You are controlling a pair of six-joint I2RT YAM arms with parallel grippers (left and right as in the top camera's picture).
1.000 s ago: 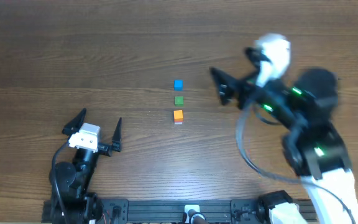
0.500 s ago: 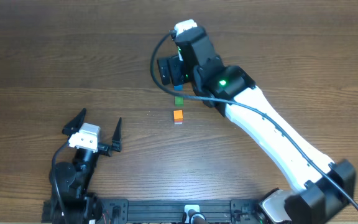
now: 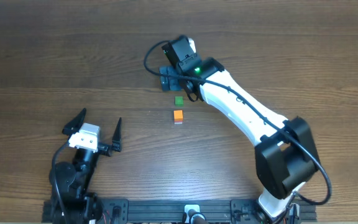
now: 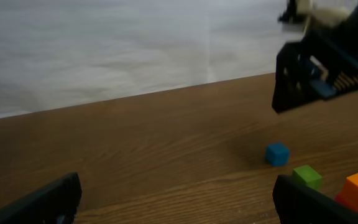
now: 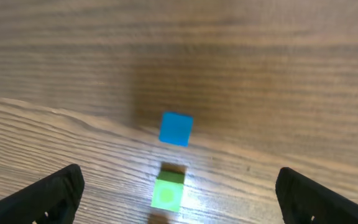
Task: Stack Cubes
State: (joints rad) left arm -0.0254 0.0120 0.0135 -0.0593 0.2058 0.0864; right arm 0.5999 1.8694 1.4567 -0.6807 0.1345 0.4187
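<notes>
Cubes form one row on the table (image 3: 42,62): orange cube (image 3: 178,115) nearest, green cube (image 5: 168,193) between, blue cube (image 5: 176,129) farthest. Right gripper (image 3: 166,78) hovers over the blue cube, fingers spread. Left gripper (image 3: 100,118) sits near left, fingers spread.

either side of the green cube (image 3: 179,100) lay open table (image 3: 73,62); the blue cube (image 5: 176,129) and orange cube (image 3: 178,115) crowded its ends.

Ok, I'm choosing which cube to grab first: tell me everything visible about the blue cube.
The blue cube is small, plain, matte and solid-looking, with clean edges. It sits flat on the wooden table, apart from the green cube beside it. Nothing touches it; the right gripper hangs open above it.
</notes>
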